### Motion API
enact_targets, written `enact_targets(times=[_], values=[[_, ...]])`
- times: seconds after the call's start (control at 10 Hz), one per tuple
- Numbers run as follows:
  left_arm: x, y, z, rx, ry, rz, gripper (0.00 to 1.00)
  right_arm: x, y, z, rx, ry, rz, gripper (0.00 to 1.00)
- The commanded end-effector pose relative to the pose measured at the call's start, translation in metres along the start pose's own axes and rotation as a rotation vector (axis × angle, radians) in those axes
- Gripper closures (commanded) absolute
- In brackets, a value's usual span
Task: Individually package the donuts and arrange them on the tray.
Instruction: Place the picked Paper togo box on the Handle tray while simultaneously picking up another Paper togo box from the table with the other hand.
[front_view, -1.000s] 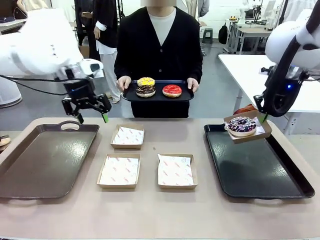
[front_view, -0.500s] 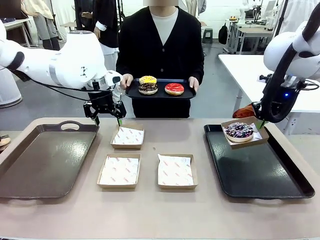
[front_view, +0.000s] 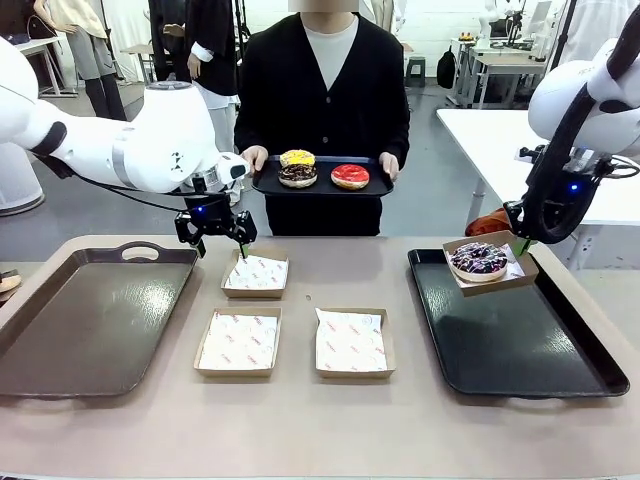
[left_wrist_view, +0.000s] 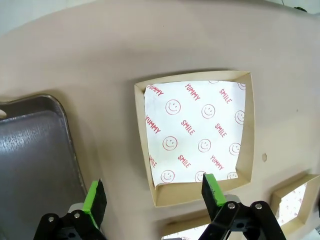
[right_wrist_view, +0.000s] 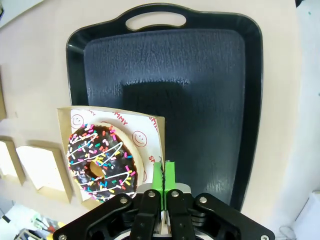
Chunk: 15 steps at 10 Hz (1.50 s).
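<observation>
1. The left arm (front_view: 150, 150) reaches in from the table's left side towards its far edge, with the wrist bent down.
2. The left gripper (front_view: 221, 243) (left_wrist_view: 154, 194) points down, its fingers spread wide.
3. The right arm (front_view: 575, 110) drops steeply near the table's far right corner.
4. The right gripper (front_view: 522, 240) (right_wrist_view: 164, 175) has its green pads pinched on a cardboard box (right_wrist_view: 148, 131) wall.

left tool (front_view: 221, 247) spread over far box (front_view: 256, 273) | right tool (front_view: 522, 243) apparently gripping box (front_view: 490, 286) holding donut (front_view: 479, 259), above right tray (front_view: 520, 350)
</observation>
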<state>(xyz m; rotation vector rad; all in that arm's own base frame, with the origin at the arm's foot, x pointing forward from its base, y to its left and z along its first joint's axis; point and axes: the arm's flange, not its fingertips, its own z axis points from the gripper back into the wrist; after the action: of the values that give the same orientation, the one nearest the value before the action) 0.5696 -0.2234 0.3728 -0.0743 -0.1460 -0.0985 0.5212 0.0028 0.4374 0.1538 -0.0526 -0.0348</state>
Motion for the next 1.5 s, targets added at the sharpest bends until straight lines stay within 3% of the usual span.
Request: enact_targets(times=[0.0, 1.0, 1.4], values=[[0.002, -0.005, -0.009, 0.014, -0.037, 0.036, 0.0, 0.0, 0.0, 0.003, -0.012, 0.004, -0.002, 0.99], [0.001, -0.001, -0.008, -0.005, -0.01, 0.005, 0.0, 0.0, 0.0, 0.0, 0.0, 0.0, 0.0, 0.99], [0.012, 0.005, -0.014, 0.046, 0.025, 0.038, 0.0, 0.028, 0.025, -0.026, -0.082, 0.017, -0.017, 0.99]])
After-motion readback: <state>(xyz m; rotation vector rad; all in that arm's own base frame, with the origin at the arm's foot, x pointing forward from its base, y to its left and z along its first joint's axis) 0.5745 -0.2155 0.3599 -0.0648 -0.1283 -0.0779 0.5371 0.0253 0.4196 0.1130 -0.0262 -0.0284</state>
